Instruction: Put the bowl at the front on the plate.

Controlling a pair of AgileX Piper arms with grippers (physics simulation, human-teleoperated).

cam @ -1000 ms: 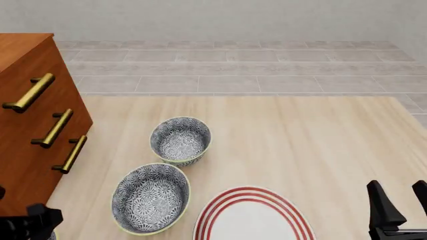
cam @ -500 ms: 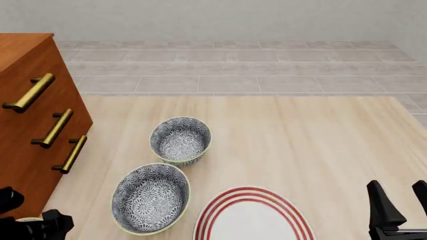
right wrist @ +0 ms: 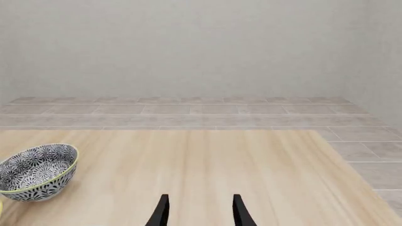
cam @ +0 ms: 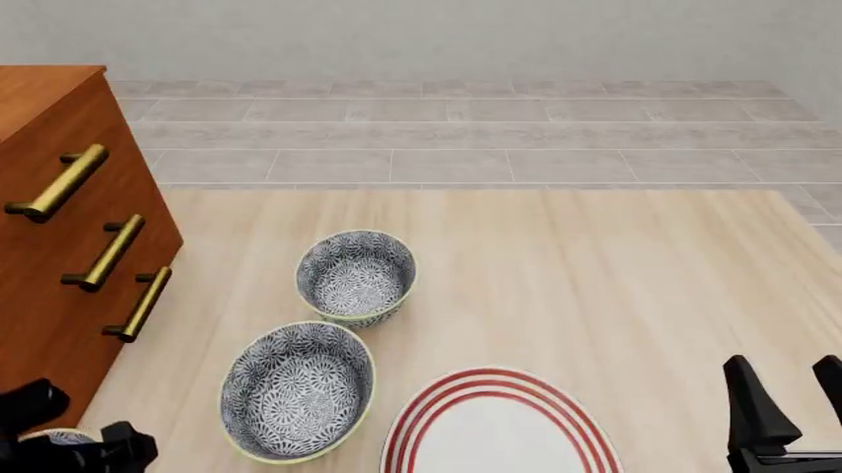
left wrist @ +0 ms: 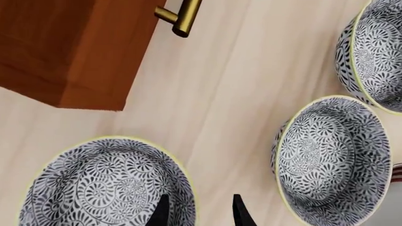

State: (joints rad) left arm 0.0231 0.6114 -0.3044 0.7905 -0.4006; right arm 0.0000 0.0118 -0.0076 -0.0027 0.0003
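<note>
bowl (left wrist: 103, 183): the one to move sits nearest the arms' side of the counter (cam: 593, 276), just beside the brown drawer cabinet (cam: 66, 246) and close to its bottom corner. In the front view only a sliver of rim pokes out under the left gripper.
plate (cam: 500, 429): white with red rings, well off to the right of the cabinet, cut off by the picture edge. Nothing on the part I can see.
other bowls: the middle bowl (cam: 298, 390) sits between the cabinet and the plate, and the far bowl (cam: 355, 276) is further out from the cabinet.
left gripper (left wrist: 197, 212): right over the bowl's rim, fingers parted, one tip over the inside and one outside the wall. Holding nothing yet.
right gripper (right wrist: 197, 212): parked far from the cabinet, fingers apart, empty, pointing at bare counter.
what could go wrong: three look-alike bowls, so drifting toward the middle one would mean grabbing the wrong one. A thin rim pinch could also slip or tip the bowl, and the cabinet corner is close enough to bump on the lift. I'd guess the middle bowl is also in the way of a low carry to the plate.
</note>
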